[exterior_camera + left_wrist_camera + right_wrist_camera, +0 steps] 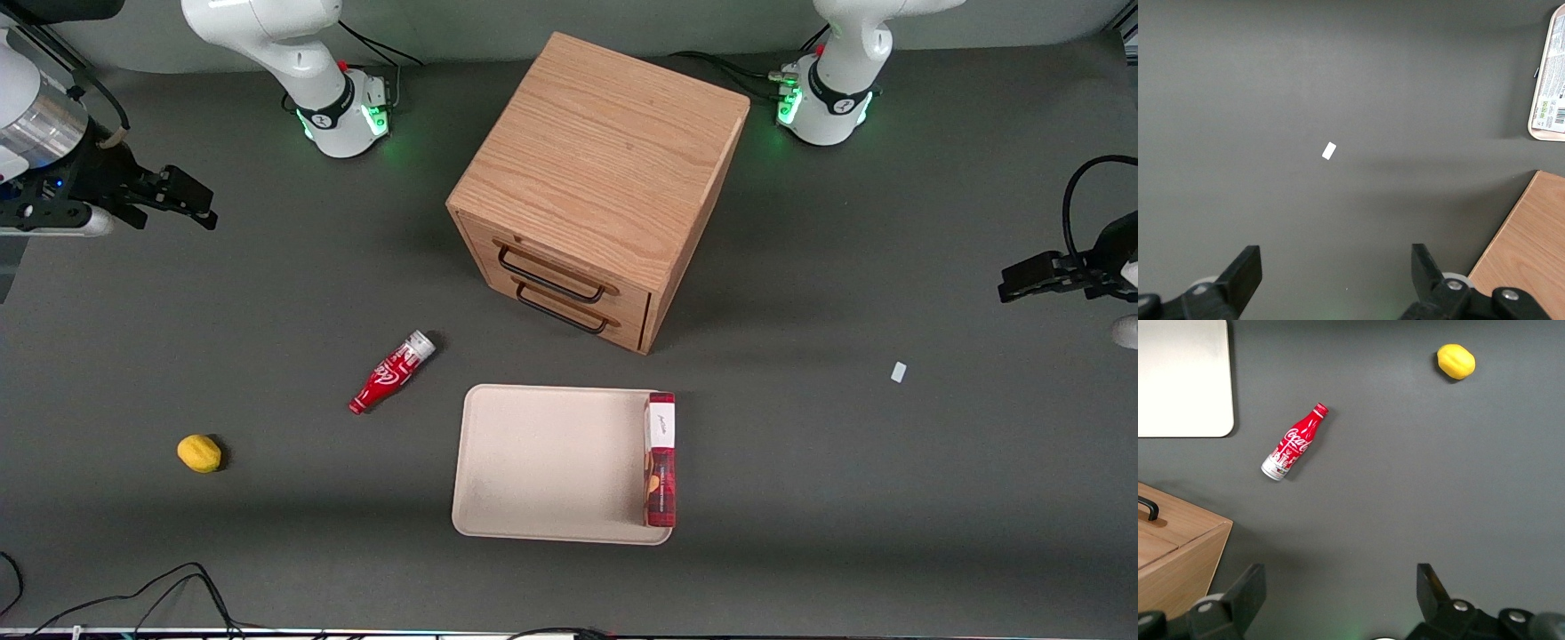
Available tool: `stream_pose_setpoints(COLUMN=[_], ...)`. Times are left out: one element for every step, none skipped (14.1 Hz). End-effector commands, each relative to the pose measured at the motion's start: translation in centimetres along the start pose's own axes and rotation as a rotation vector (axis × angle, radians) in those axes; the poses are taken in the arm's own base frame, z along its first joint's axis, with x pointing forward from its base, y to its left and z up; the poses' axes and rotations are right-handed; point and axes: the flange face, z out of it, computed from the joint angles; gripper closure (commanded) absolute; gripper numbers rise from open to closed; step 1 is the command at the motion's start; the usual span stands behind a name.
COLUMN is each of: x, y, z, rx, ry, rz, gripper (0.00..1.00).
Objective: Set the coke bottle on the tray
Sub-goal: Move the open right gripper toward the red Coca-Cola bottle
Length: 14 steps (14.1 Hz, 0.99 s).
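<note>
So our coke bottle [392, 372] lies flat on its side on the dark surface [267, 551], near the tray [542, 462] but not touching it, nearer the front camera than the wooden drawer box [596, 187]. We think it is small, light, hard and smooth, so it could roll or slip. We would take it across its fat red middle, not the thin neck. Our gripper [191, 200] hangs high up at the working arm's end, well apart from the bottle, with its fingers [1248, 593] spread wide and holding nothing. A yellow lemon [199, 453] sits alone, and a red box [661, 462] rests along the tray's edge
</note>
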Motion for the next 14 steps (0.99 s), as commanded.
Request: stream_pose_setpoints(x=[0.7, 0.6, 0.8, 1.4, 1.6, 1.6, 1.8, 2.2, 2.8, 3.2, 3.5, 4.0, 4.2, 4.5], y=[-0.1, -0.2, -0.2, -0.4, -0.7, -0.8, -0.9, -1.2, -1.4, -2.2, -3.6, -4.3, -5.8, -7.4], z=[-0.5, -0.5, -0.9, -0.9, -1.0, -0.8, -0.3, 0.6, 1.4, 2.2, 3.2, 4.0, 5.0, 6.2], rx=[0.02, 0.019, 0.021, 0.019, 0.012, 0.006, 0.004, 0.006, 0.009, 0.019, 0.028, 0.03, 0.025, 0.021], ry=[-0.019, -0.026, -0.019, -0.02, -0.016, -0.022, -0.03, -0.049, -0.06, -0.07, -0.089, -0.091, -0.088, -0.086], rz=[-0.018, -0.019, -0.011, -0.005, -0.008, -0.012, -0.011, 0.007, 0.064, 0.129, 0.199, 0.283, 0.339, 0.377], gripper=[0.0, 0.0, 0.0, 0.0, 0.0, 0.0, 0.0, 0.0, 0.0, 0.0, 0.0, 0.0, 0.0, 0.0])
